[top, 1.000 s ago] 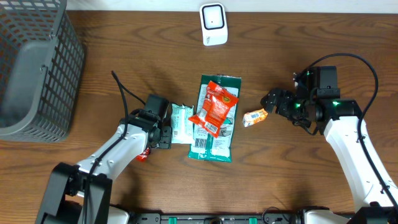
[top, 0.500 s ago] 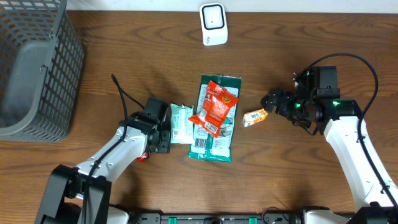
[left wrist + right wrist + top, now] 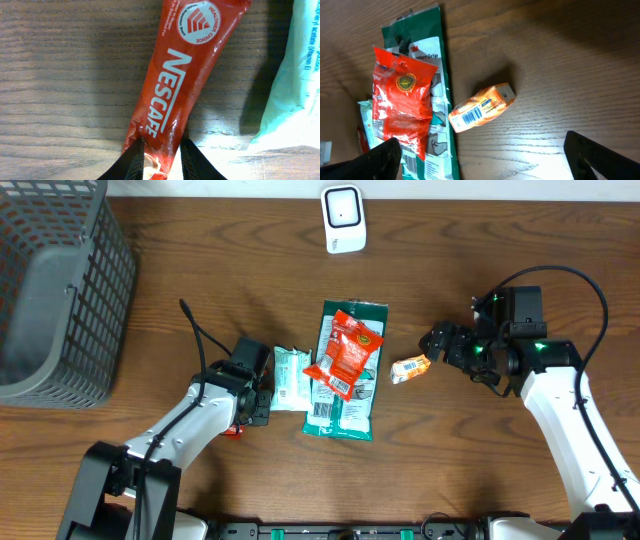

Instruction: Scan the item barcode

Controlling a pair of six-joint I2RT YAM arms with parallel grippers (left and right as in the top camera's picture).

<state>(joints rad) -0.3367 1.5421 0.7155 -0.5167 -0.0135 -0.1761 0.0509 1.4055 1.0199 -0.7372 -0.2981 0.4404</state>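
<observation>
Red Nescafé stick sachet: lower end between the two dark fingers of the left claw, which is still closing on it. The sachet lies flat on the wooden worktop. A pale green packet lies just to its right, not touching. Beyond that, a red-orange snack bag overlaps a long dark green pack. Right claw gapes wide and empty beside a small orange carton, barcode showing. White scanner at far edge; grey wire basket at far left.
</observation>
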